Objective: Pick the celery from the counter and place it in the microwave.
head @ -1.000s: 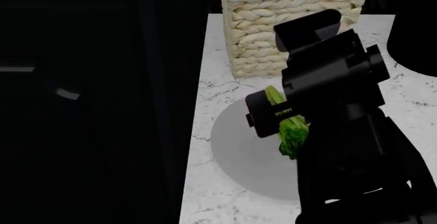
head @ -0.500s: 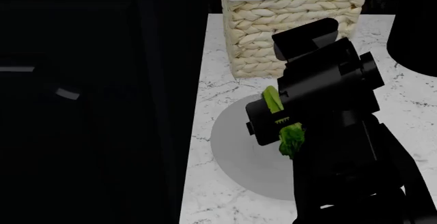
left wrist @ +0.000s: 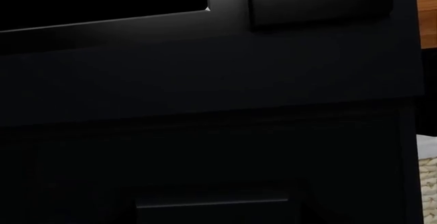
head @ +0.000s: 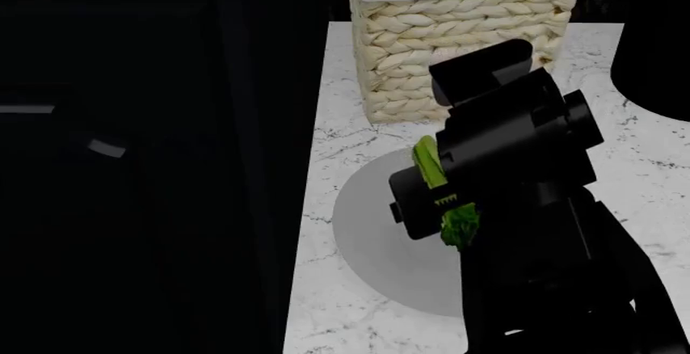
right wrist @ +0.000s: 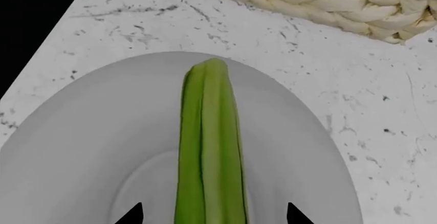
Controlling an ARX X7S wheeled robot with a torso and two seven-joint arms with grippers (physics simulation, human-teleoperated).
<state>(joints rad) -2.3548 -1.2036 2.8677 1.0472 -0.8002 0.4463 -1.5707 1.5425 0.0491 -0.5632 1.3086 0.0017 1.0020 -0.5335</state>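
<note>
Hanging over the grey plate (head: pixel 372 245), the right gripper (right wrist: pixel 213 215) is seen with 2 dark fingertips (right wrist: pixel 131 215) set on either side of the celery (right wrist: pixel 208 147); whether they pinch it cannot be told. The celery is seen lying on the plate, stalk end pointing toward the woven basket (head: pixel 453 39). The left gripper is not visible; only a dark cabinet front (left wrist: pixel 204 106) is shown.
</note>
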